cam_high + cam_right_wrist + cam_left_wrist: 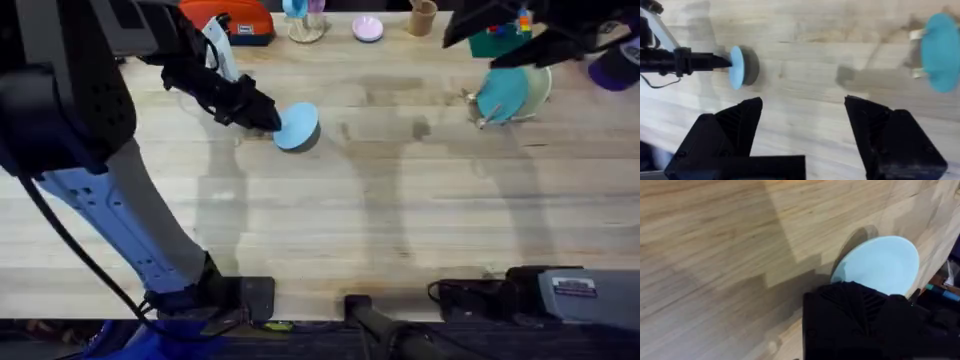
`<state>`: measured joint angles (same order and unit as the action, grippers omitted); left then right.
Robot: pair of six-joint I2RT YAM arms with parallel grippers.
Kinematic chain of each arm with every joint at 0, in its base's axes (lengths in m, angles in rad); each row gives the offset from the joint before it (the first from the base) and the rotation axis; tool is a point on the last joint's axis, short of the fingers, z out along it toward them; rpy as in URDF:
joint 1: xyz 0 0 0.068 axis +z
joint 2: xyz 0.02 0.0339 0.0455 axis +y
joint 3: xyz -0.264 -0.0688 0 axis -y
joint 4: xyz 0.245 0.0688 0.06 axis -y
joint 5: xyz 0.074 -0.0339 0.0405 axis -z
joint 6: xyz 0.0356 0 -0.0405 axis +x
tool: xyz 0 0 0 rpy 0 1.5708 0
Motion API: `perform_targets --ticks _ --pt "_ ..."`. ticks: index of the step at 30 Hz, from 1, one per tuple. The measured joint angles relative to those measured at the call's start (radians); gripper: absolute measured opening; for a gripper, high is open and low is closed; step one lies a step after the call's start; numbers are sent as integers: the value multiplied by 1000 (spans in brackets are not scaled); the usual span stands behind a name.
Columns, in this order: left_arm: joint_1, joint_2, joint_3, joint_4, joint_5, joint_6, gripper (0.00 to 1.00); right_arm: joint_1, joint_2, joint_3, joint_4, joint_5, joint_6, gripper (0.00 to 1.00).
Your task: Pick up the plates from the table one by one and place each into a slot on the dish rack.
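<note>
The left gripper (268, 116) is clamped on the rim of the pale blue plate (296, 125), held tilted just above the desk (330, 230) toward its far left. The right gripper (802, 130) hangs with jaws apart. The dish rack (510, 95) near the far right corner already holds plates. The grip is on the edge alone, so the plate could pivot or slip during the carry across.

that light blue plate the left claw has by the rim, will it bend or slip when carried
The pale blue plate probably stays stiff: it keeps its round shape, pinched at one edge by the left claw. Its smooth face may slip or pivot.
</note>
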<state>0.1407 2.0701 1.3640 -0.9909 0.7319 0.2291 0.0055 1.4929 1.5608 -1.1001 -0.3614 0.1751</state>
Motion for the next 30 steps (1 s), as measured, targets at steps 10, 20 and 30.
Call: perform_targets --ticks 10,20,30 --pt "0 0 0 1 0 0 40 76 222 0 41 -111 58 995" --pt "0 0 0 1 0 0 40 253 418 0 241 -129 144 995" --pt "0 0 0 2 0 0 40 403 516 0 421 -133 253 995"
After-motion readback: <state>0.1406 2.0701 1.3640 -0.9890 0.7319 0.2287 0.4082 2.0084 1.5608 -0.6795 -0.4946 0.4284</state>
